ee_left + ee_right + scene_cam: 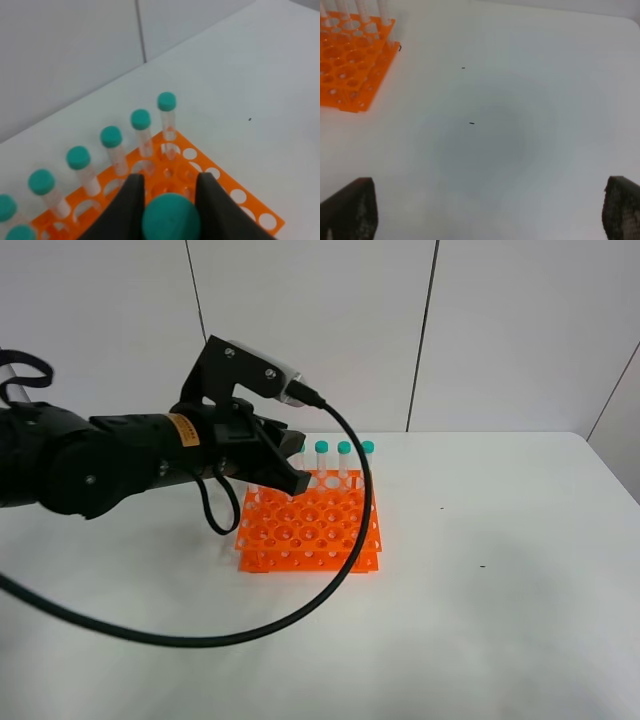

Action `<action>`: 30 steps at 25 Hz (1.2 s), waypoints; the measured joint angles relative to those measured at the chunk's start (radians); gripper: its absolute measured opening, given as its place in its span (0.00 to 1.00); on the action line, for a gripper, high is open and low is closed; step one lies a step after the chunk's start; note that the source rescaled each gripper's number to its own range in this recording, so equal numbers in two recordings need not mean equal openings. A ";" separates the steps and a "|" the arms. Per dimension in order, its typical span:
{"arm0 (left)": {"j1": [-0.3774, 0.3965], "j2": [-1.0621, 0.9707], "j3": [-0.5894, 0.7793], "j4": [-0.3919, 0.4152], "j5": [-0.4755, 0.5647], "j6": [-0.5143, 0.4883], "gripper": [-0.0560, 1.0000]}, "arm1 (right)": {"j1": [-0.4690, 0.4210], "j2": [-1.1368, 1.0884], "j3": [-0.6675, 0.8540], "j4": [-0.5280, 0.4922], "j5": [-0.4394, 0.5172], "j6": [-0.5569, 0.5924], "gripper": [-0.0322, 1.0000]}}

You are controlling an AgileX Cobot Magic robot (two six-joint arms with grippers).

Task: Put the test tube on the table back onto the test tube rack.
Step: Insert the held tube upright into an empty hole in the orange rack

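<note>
Left side: the left end effector (170, 184) is clenched on the teal cap of the test tube (171, 219), one dark finger (131, 202) on each side of the cap. In the high view this end effector (288, 475) sits over the back-left part of the test tube rack (310, 525), with a black cable (300, 620) looping down onto the counter (500, 590).

Location of task item: the tube is held upright above the orange grid, off the counter. The end effector hides its body and tip, so it cannot be determined whether the tip has entered a hole.

Centre: the seated tubes (140, 120) stand in a row along the far edge of the rack; the holes nearer the held tube appear vacant.

Right side: the right end effector (490, 200) is released, fingers spread wide with nothing between them, over bare counter well apart from the rack (350, 60).

Progress assessment: pickup appears complete. Outstanding, in my judgement: lowering into a free hole, release, and withdrawal.

Surface and room: the counter is white and matte, with a few small dark specks (471, 122). Behind it are plain pale wall panels (500, 330) with dark seams.
</note>
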State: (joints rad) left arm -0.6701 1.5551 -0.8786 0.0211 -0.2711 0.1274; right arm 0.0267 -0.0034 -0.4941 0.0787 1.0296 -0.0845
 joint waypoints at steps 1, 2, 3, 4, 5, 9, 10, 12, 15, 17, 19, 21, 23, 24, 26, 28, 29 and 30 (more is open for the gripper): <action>0.003 0.024 -0.028 0.001 0.012 0.000 0.05 | 0.000 0.000 0.000 0.000 0.000 0.000 1.00; 0.009 0.056 -0.056 0.001 0.032 0.000 0.05 | 0.000 0.000 0.000 0.000 0.000 0.000 1.00; 0.017 0.079 -0.088 0.001 0.050 0.000 0.05 | 0.000 0.000 0.000 0.000 0.000 0.000 1.00; 0.026 0.101 -0.119 0.001 0.066 0.000 0.05 | 0.000 0.000 0.000 0.001 0.000 0.000 1.00; 0.038 0.131 -0.147 0.001 0.085 0.000 0.05 | 0.000 0.000 0.000 0.001 0.000 0.000 1.00; 0.097 0.209 -0.222 0.001 0.148 0.000 0.05 | 0.000 0.000 0.000 0.001 0.000 0.000 1.00; 0.108 0.223 -0.234 0.001 0.160 0.000 0.05 | 0.000 0.000 0.000 0.001 0.000 0.000 1.00; 0.133 0.245 -0.248 0.001 0.163 0.000 0.05 | 0.000 0.000 0.000 0.001 0.000 0.000 1.00; 0.151 0.267 -0.265 0.001 0.159 0.000 0.05 | 0.000 0.000 0.000 0.001 0.000 0.000 1.00; 0.153 0.278 -0.276 0.001 0.153 0.000 0.05 | 0.000 0.000 0.000 0.001 0.000 0.000 1.00; 0.153 0.285 -0.283 0.001 0.133 0.000 0.05 | 0.000 0.000 0.000 0.001 0.000 0.000 1.00; 0.153 0.288 -0.285 0.001 0.114 -0.004 0.05 | 0.000 0.000 0.000 0.001 0.000 0.000 1.00; 0.159 0.291 -0.286 0.001 0.101 -0.018 0.05 | 0.000 0.000 0.000 0.001 0.000 0.000 1.00; 0.161 0.292 -0.286 0.001 0.101 -0.028 0.05 | 0.000 0.000 0.000 0.001 0.000 0.000 1.00; 0.164 0.292 -0.280 0.001 0.086 -0.036 0.05 | 0.000 0.000 0.000 0.001 0.000 0.000 1.00; 0.165 0.292 -0.256 0.001 0.044 -0.039 0.05 | 0.000 0.000 0.000 0.001 0.000 0.000 1.00; 0.164 0.292 -0.237 0.001 0.015 -0.040 0.05 | 0.000 0.000 0.000 0.001 0.000 0.000 1.00; 0.164 0.292 -0.217 0.001 -0.014 -0.040 0.05 | 0.000 0.000 0.000 0.001 0.000 0.000 1.00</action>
State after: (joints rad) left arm -0.5057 1.8471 -1.0954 0.0219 -0.2846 0.0876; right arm 0.0267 -0.0034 -0.4941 0.0797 1.0296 -0.0845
